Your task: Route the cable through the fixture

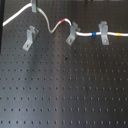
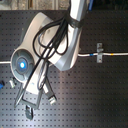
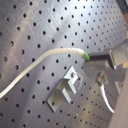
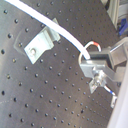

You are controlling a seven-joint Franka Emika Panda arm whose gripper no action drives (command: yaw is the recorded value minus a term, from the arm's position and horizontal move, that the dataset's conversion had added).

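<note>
Cable (image 1: pixel 47 22) sits in the right clip (image 1: pixel 104 33) and middle clip (image 1: pixel 73 33); left fixture (image 1: pixel 30 38) unthreaded (cable passes above it). End effector (image 4: pixel 92 62) clamped on cable.

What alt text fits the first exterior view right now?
A white cable snakes across the top of a black perforated board, passing two grey clips towards the first exterior view's right; a third clip stands below it, unthreaded.

One cable (image 1: pixel 50 22), three clips on the black pegboard (image 1: pixel 65 95)

First exterior view: fixture (image 1: pixel 30 37), second clip (image 1: pixel 73 33) and third clip (image 1: pixel 104 32), all light grey.
</note>
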